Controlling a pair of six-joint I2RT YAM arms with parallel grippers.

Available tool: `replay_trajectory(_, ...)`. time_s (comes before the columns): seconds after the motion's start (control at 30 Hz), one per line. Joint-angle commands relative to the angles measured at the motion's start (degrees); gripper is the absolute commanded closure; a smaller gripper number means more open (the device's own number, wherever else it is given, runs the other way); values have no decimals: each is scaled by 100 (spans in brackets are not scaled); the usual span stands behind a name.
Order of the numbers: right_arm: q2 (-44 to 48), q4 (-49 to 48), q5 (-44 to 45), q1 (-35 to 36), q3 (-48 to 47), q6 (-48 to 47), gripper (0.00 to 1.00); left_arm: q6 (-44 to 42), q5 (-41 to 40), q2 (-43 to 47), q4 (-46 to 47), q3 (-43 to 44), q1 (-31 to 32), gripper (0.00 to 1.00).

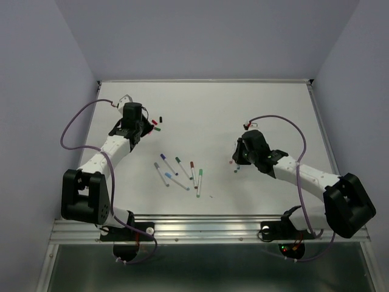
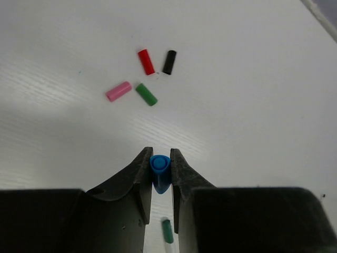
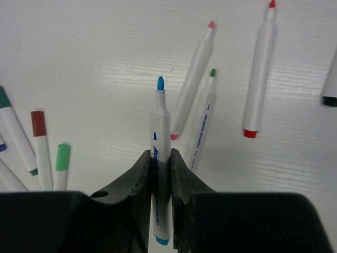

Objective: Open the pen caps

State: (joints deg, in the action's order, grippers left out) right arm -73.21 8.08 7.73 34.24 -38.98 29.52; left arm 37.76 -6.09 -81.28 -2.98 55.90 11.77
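Blue cap point(image 2: 159, 169) – uncapped blue pen point(image 3: 160, 132)

The left arm point(image 1: 112, 146) is rising from its base at the near left and is reaching away and a little to the right in the top view, with the wrist bending at the end. The left gripper point(image 2: 159, 171) is tilting downward, and its two dark fingers point(image 2: 138, 176) are pressing closely on a blue pen cap point(image 2: 159, 167). The right arm point(image 1: 304, 173) is stretching low from its base at the near right toward the middle. The right gripper point(image 3: 160, 164) is also tilting downward and is clamping the barrel of a white pen with a blue tip point(image 3: 160, 126), the jaws standing nearly together.
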Motion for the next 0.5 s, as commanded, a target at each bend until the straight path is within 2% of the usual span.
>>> replay_trajectory(0.0,-263,168,580,-198,-408,-323,97,-234,-393,130,-220,-360,-227,98)
replay_trajectory(0.33,-765,256,845,-436,-567,-526,90,-357,-288,-845,-299,-115,-386,97)
replay_trajectory(0.47,-949,256,774,-436,-619,-535,85,-366,-297,-1074,-326,9,-386,92)
